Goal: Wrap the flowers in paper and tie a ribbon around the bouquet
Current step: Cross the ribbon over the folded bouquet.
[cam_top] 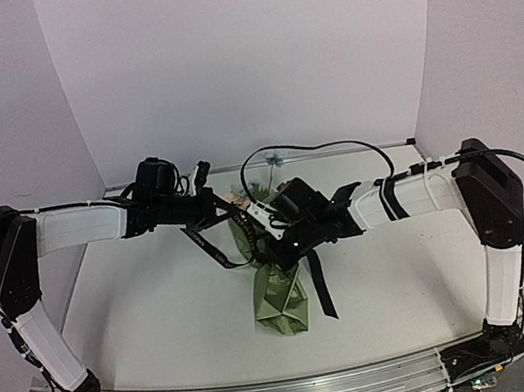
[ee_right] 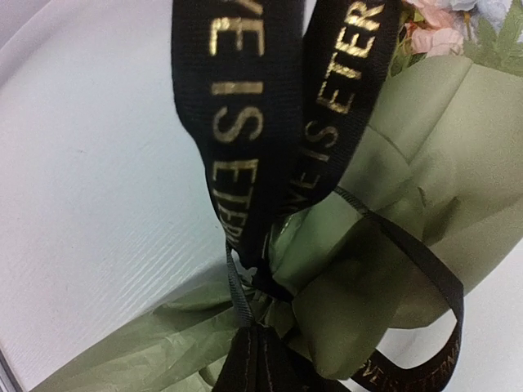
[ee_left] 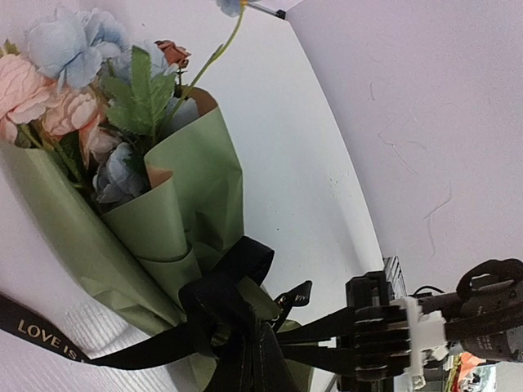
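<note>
The wrapping looks done. The paper (ee_left: 204, 180) is rolled into a cone around the flowers (ee_left: 73, 49), and the blooms show above its wide end. The bouquet (cam_top: 279, 294) lies on the worktop (cam_top: 161, 315) between the two grippers, with its narrow neck right under the right gripper (cam_top: 277, 252).

The tying is well along, I judge. The ribbon (ee_right: 237, 122) already goes around the neck and is crossed into a dark knot there. What seems left is to pull it snug, finish the bow and let go.

The left gripper (cam_top: 211, 203) is closed. One lettered tail runs from the knot toward it, so it seems to be pinching that tail, and its fingertips show at the dark ribbon in its own camera's view. The right gripper is closed too, on the strands rising from the knot just in front of it.

Count: one bouquet, one sheet of paper and one ribbon, which shows two broad strands side by side before the right gripper plus a loose loop beyond them. There are several blooms in blue, pink and cream, and one stray blue bloom on a long stem; I cannot tell their exact number.
</note>
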Robot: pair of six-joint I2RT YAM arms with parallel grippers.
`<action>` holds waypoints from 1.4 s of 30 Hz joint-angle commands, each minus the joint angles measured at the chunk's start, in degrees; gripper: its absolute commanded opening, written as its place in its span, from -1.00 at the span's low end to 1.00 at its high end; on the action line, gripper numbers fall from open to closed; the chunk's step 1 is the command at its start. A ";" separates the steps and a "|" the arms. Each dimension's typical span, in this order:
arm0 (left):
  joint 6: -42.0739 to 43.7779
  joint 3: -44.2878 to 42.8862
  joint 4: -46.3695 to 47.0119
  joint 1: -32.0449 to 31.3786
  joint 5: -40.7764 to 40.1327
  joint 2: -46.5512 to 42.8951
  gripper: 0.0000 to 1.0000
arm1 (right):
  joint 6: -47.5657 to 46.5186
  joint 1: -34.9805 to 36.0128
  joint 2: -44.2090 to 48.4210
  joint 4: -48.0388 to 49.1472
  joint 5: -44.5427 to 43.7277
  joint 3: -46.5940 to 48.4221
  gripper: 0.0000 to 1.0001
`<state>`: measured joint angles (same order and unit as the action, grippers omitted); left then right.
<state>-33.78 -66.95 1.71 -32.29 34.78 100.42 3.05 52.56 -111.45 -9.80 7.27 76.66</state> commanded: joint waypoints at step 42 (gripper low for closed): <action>12.32 16.00 2.21 -13.99 8.38 -13.64 -0.99 | 7.04 -0.45 14.26 -11.82 -11.06 -5.73 -1.00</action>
<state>-26.16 -50.81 3.95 -43.56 43.38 87.37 6.29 52.27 -96.28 -20.77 -4.96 68.11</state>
